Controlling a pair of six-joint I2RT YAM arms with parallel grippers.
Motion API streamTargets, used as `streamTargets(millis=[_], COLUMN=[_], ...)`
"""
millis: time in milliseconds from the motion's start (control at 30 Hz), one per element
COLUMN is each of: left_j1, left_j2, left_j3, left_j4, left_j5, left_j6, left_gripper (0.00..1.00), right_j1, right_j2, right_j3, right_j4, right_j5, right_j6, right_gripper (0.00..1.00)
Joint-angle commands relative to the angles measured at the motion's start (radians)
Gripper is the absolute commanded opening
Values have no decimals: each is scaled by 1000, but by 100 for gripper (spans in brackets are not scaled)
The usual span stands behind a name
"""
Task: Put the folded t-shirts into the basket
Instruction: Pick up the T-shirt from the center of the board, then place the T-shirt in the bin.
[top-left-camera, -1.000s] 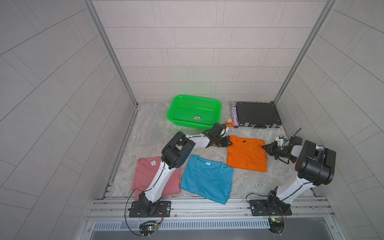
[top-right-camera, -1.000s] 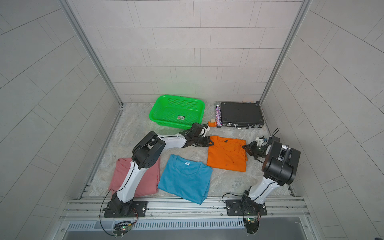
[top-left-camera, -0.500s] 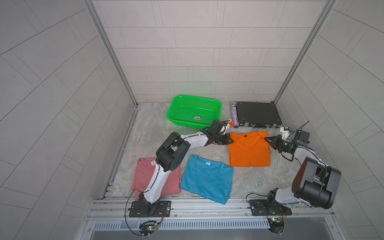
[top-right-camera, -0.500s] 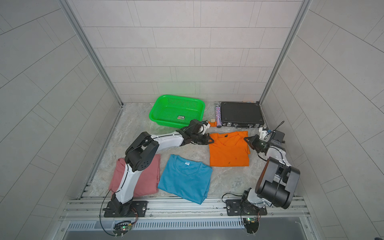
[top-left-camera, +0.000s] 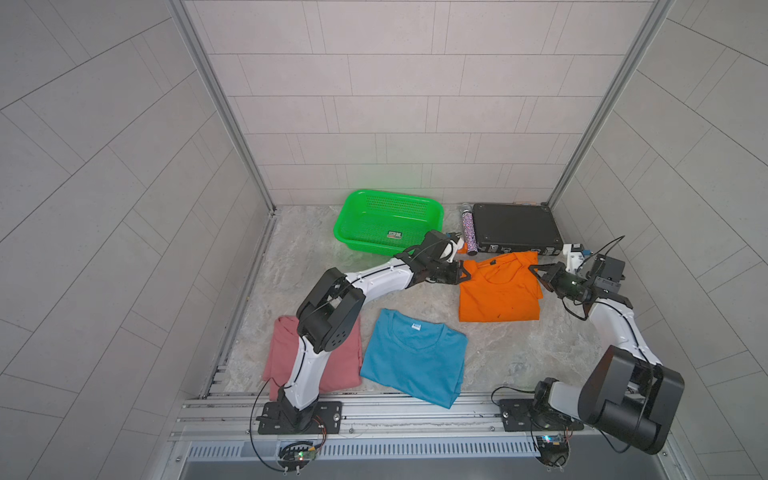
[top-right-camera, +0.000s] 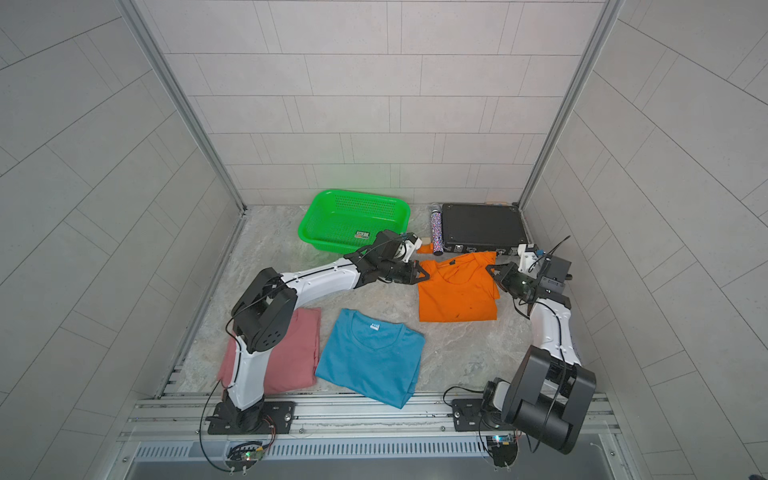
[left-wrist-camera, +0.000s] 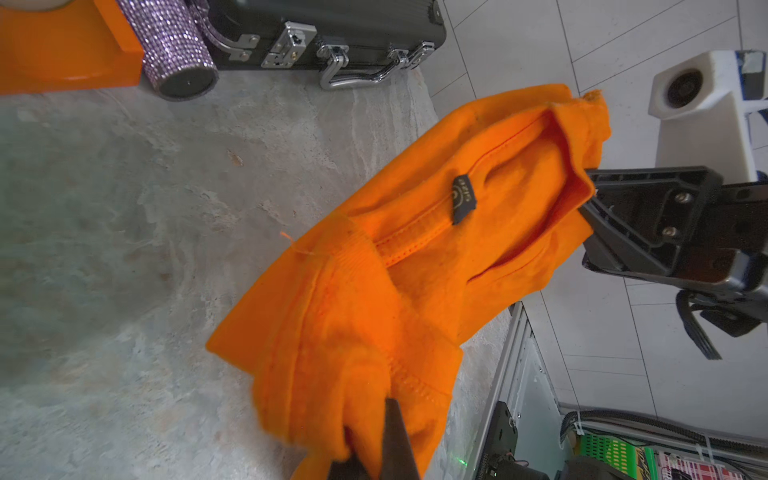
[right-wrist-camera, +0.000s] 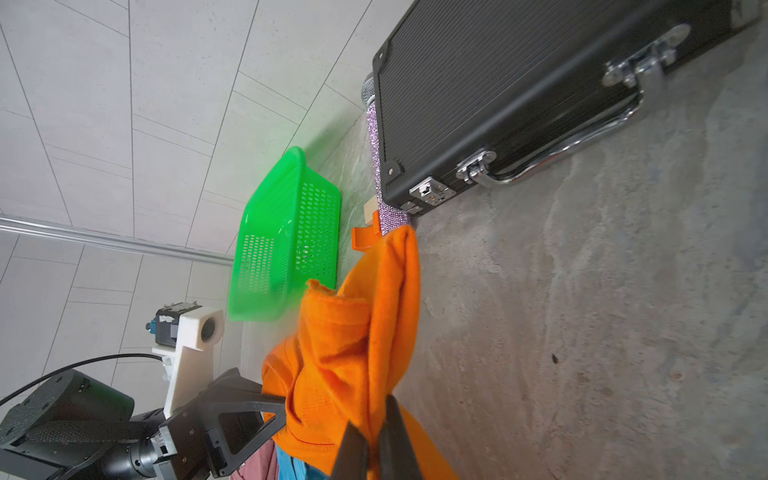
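The marbled grey tabletop (top-left-camera: 299, 257) carried the green basket (top-left-camera: 365, 243) at the back, with a glittery purple cylinder (top-left-camera: 468, 230) just beside a black case (top-left-camera: 515, 224). Nearer the front lay the pink t-shirt (top-left-camera: 282, 353), the blue t-shirt (top-left-camera: 415, 357) and, partly flat, the orange t-shirt (top-left-camera: 498, 299).

orange tee (top-left-camera: 498, 297) was collar-end raised, hem on tabletop (top-left-camera: 519, 345); blue tee (top-left-camera: 415, 361), pink tee (top-left-camera: 278, 357) lay flat by front edge; green basket (top-left-camera: 388, 204) sat upright at back edge.

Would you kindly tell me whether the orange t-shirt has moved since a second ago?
Yes. The orange t-shirt has shifted toward the black case, its collar end nearly reaching it.
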Motion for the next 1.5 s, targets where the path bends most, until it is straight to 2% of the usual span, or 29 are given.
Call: streamTargets(millis=[0, 233, 400, 767, 900, 1033, 1200, 1467], left_j1=[10, 75, 162, 383, 438, 496, 555, 612], left_j2=[-75, -146, -206, -310, -309, -282, -207, -4], left_j3=[-6, 20, 5, 66, 108, 146, 222, 390], left_j4=[-57, -127, -156, -302, -335, -336, -340, -379], left_j5=[-4, -5, 5, 32, 25, 6, -48, -136], left_j6=[40, 65, 69, 179, 234, 292, 350, 465], left_gripper=[0, 0, 0, 0, 0, 0, 0, 0], right_j1=[40, 194, 316, 577, 672, 730, 753, 754], right_j2=[-62, -56, 13, 282, 446, 599, 763, 992], right_j3=[41, 166, 269, 551, 673, 826, 973, 1091], right_j4=[20, -5, 12, 141, 242, 272, 327, 447], right_j5=[37, 123, 179, 287, 313, 326, 327, 361], right_j6=[48, 79, 102, 182, 241, 267, 308, 411], right_gripper=[0, 0, 0, 0, 0, 0, 0, 0])
